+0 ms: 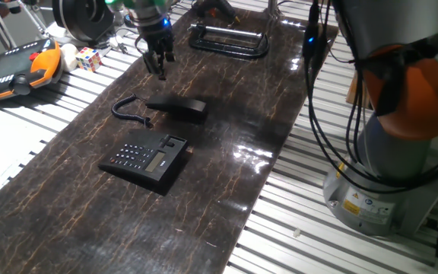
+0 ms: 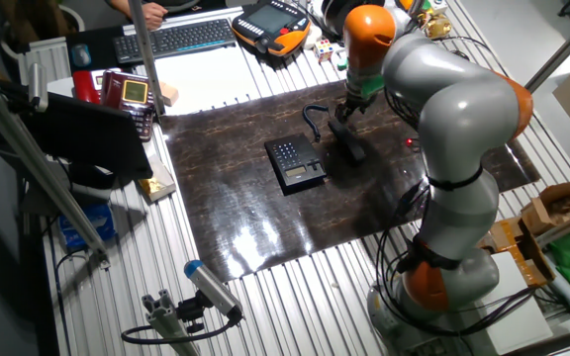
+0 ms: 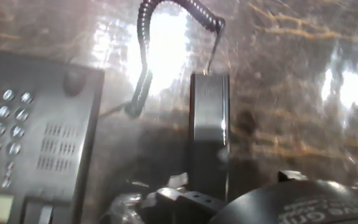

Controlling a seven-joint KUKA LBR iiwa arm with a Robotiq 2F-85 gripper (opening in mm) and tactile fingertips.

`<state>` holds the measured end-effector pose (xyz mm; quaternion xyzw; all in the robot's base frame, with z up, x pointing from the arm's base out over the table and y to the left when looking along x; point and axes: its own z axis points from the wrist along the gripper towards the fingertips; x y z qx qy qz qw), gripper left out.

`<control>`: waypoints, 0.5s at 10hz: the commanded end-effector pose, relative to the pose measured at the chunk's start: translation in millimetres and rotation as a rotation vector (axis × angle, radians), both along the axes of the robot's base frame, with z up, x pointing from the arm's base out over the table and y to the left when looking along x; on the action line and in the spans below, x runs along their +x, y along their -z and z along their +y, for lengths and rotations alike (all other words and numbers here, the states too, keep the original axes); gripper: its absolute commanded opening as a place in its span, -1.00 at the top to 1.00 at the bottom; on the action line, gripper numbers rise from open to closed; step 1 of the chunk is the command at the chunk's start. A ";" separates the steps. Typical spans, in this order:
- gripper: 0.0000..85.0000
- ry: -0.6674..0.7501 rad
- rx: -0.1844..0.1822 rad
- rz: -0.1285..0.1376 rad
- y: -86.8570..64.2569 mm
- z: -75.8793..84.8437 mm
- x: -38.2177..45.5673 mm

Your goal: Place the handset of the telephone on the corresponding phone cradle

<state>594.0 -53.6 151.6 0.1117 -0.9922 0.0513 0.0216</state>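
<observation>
The black handset (image 1: 177,106) lies flat on the dark mat, off the phone, with its coiled cord (image 1: 128,106) curling to the left. The telephone (image 1: 144,158) sits nearer the front, keypad up; its cradle (image 1: 162,143) is the empty strip on the side facing the handset. My gripper (image 1: 160,72) hangs above the mat just behind the handset, fingers pointing down, slightly apart and empty. The hand view looks down along the handset (image 3: 209,124), with the cord (image 3: 148,56) above it and the telephone (image 3: 30,137) at left. The other fixed view shows the gripper (image 2: 342,114) over the handset (image 2: 349,146) beside the telephone (image 2: 297,161).
A black metal tube frame (image 1: 230,42) lies at the mat's far end. An orange-and-black pendant controller (image 1: 17,68) and a colour cube (image 1: 90,57) sit at far left. The arm's base (image 1: 401,152) stands at right. A keyboard (image 2: 176,38) lies beyond the mat.
</observation>
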 end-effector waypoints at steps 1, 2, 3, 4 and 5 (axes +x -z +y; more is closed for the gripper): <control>-0.78 -0.004 0.007 -0.007 37.0 0.1 3.9; -0.80 -0.015 0.012 -0.006 47.3 -0.9 8.1; -0.79 -0.026 0.020 0.006 56.7 -3.5 10.3; -0.80 -0.024 0.038 -0.004 65.7 -3.3 10.6; -0.80 -0.024 0.038 -0.007 72.5 -3.2 11.6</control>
